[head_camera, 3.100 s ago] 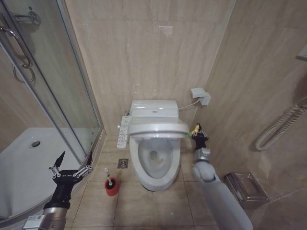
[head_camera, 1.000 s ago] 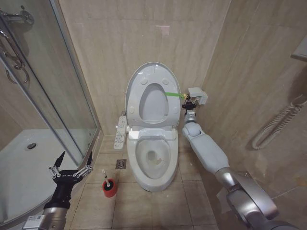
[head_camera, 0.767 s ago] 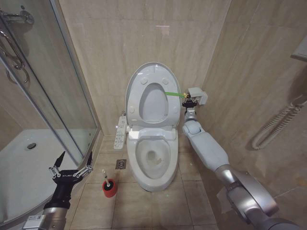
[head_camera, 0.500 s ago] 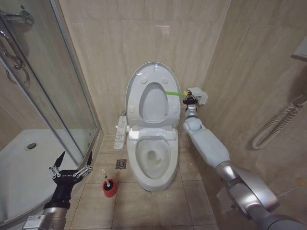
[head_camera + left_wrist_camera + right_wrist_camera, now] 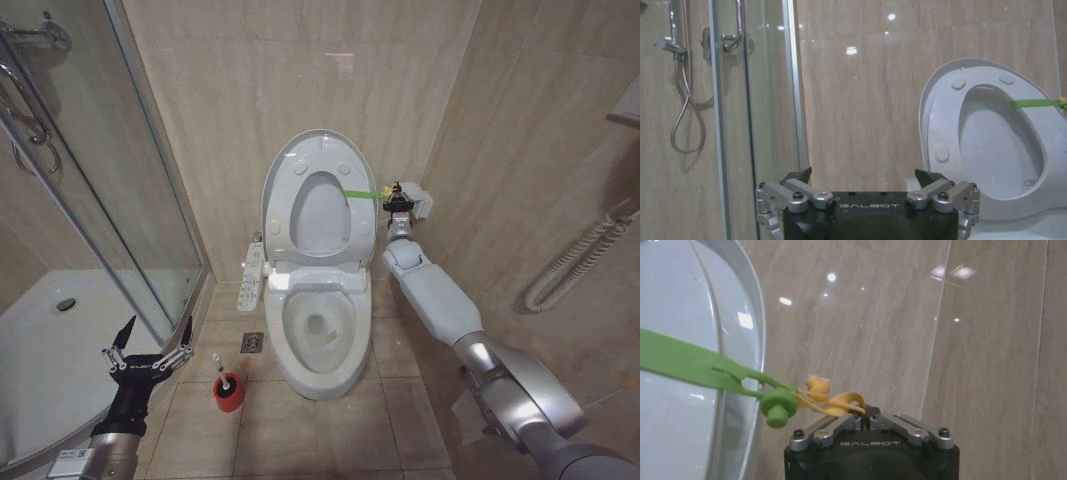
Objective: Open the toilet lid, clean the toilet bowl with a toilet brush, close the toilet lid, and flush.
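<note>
toilet lid [image 5: 312, 190] upright against beige tiled wall [image 5: 250, 90] | right gripper [image 5: 398, 193] seemingly pinching its yellow-green tag [image 5: 815, 397] | left gripper [image 5: 148, 345] spread

The toilet lid [image 5: 313, 195] stands upright, leaving the toilet bowl [image 5: 318, 330] open from above.

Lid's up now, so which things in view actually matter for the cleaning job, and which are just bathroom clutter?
Part of the job:
toilet lid, raised, its green tag at the right hand
toilet bowl, uncovered
toilet brush, standing in its red holder
left hand, open, low beside the shower

Just lying about:
shower tray
floor drain
wall socket
</note>
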Controlling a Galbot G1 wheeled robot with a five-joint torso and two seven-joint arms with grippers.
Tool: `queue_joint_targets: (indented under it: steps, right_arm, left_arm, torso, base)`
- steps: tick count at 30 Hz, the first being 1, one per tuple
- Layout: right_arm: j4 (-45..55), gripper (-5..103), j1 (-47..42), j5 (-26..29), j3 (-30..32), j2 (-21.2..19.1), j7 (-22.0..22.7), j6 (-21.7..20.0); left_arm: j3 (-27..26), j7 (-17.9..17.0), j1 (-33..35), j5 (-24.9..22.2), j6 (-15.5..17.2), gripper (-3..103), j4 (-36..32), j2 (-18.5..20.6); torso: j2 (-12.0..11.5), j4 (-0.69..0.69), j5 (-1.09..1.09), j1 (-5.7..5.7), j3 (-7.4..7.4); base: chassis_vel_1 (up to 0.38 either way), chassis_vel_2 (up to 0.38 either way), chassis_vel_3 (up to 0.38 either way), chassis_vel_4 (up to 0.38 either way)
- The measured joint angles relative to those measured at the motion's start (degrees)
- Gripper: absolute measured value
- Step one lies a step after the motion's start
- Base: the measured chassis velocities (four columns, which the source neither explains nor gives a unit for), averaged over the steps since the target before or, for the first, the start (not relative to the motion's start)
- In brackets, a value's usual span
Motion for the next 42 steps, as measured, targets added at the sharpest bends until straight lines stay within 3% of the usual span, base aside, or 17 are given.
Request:
queue_joint_targets:
  steps: [15, 16, 23, 24, 30, 31, 38, 39, 42]
  right_arm:
    - [9.98, -1, -8.09, 1.39, -0.41, -5.23, 0.66, -0.79]
    - [10.93, 24, -9.00, 1.43, -0.23, -5.61, 0.69, -0.87]
    - [13.28, 24, -10.92, 1.76, -0.04, -6.84, 0.69, -1.31]
    - [13.52, 51, -11.08, 1.82, -0.05, -7.01, 0.70, -1.42]
    - [15.14, 51, -12.26, 1.92, -0.06, -7.77, 1.06, -1.66]
    - [15.91, 78, -12.91, 1.96, -0.03, -8.05, 1.14, -1.78]
    - [21.67, 78, -17.99, 2.93, 1.85, -9.60, 2.48, -3.41]
    - [22.57, 99, -18.86, 3.04, 2.37, -9.80, 2.63, -3.56]
    - [24.46, 99, -21.01, 3.29, 3.60, -10.25, 2.80, -3.69]
  left_arm:
    - [0.00, 0.00, 0.00, 0.00, 0.00, 100, 0.00, 0.00]
    - [0.00, 0.00, 0.00, 0.00, 0.00, 100, 0.00, 0.00]
    - [0.00, 0.00, 0.00, 0.00, 0.00, 100, 0.00, 0.00]
    - [0.00, 0.00, 0.00, 0.00, 0.00, 100, 0.00, 0.00]
    - [0.00, 0.00, 0.00, 0.00, 0.00, 100, 0.00, 0.00]
    - [0.00, 0.00, 0.00, 0.00, 0.00, 100, 0.00, 0.00]
    - [0.00, 0.00, 0.00, 0.00, 0.00, 100, 0.00, 0.00]
    - [0.00, 0.00, 0.00, 0.00, 0.00, 100, 0.00, 0.00]
    - [0.00, 0.00, 0.00, 0.00, 0.00, 100, 0.00, 0.00]
  torso:
    - [0.00, -0.04, 0.01, -0.01, 0.00]
    - [0.00, -0.03, 0.01, -0.01, 0.00]
    - [0.00, -0.02, 0.00, -0.01, 0.00]
    - [0.00, -0.01, 0.01, -0.01, 0.00]
    - [0.00, 0.00, 0.00, -0.01, 0.00]
    - [0.00, 0.00, 0.00, -0.01, 0.00]
    - [0.00, -0.01, 0.00, -0.01, 0.00]
    - [0.00, 0.00, 0.00, -0.01, 0.00]
    - [0.00, -0.01, 0.01, -0.01, 0.00]
  base:
    - [0.000, 0.000, 0.000, 0.000]
    - [0.000, 0.000, 0.000, 0.000]
    - [0.000, 0.000, 0.000, 0.000]
    - [0.000, 0.000, 0.000, 0.000]
    - [0.000, 0.000, 0.000, 0.000]
    - [0.000, 0.000, 0.000, 0.000]
    - [0.000, 0.000, 0.000, 0.000]
    - [0.000, 0.000, 0.000, 0.000]
    - [0.000, 0.000, 0.000, 0.000]
